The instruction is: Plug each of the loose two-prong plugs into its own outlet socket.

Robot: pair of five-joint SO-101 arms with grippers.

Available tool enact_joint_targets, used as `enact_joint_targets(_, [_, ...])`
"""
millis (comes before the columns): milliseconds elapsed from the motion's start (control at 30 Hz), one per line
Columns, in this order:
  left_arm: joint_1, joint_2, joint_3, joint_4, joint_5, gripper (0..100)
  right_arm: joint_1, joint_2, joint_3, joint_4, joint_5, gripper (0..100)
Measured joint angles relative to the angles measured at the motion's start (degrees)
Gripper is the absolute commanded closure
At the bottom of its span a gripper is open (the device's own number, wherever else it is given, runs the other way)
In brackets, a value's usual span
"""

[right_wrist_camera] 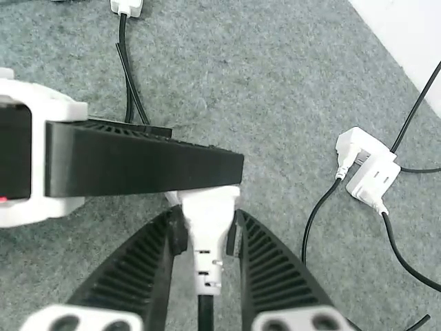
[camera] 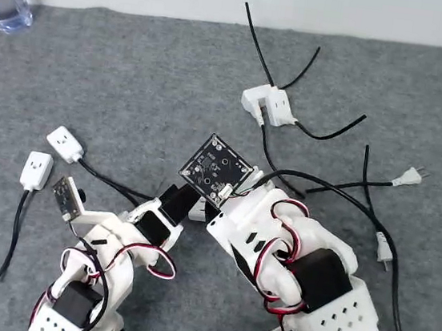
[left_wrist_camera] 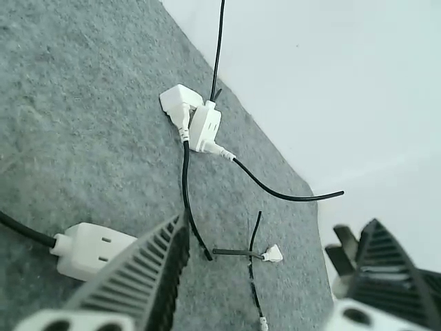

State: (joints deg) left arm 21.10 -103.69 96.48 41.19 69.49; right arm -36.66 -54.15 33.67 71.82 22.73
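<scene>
1 plug [right_wrist_camera: 206, 265] is pinched by our right gripper [right_wrist_camera: 207, 224]; our left gripper [left_wrist_camera: 279, 224] stands spread. Next, we'd fetch the 3 o'clock 2-prong plug [camera: 409, 176].

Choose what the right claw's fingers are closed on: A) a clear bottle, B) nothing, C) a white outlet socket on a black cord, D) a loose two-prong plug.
D: in the right wrist view, the right claw has a finger pressed on each side of the white two-prong plug, and the black cord runs back between them.

A white plug [right_wrist_camera: 207, 252] sits in the right claw [right_wrist_camera: 207, 224]; two plugs [camera: 409, 177] lie loose.
</scene>
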Motion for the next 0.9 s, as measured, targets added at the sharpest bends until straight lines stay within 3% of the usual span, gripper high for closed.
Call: enact_joint_targets(900, [2.46, -0.09, -0.79, 2.9, 0.09, 64, 2.11, -6.86, 0.18, 0.26, 0.09, 99.1])
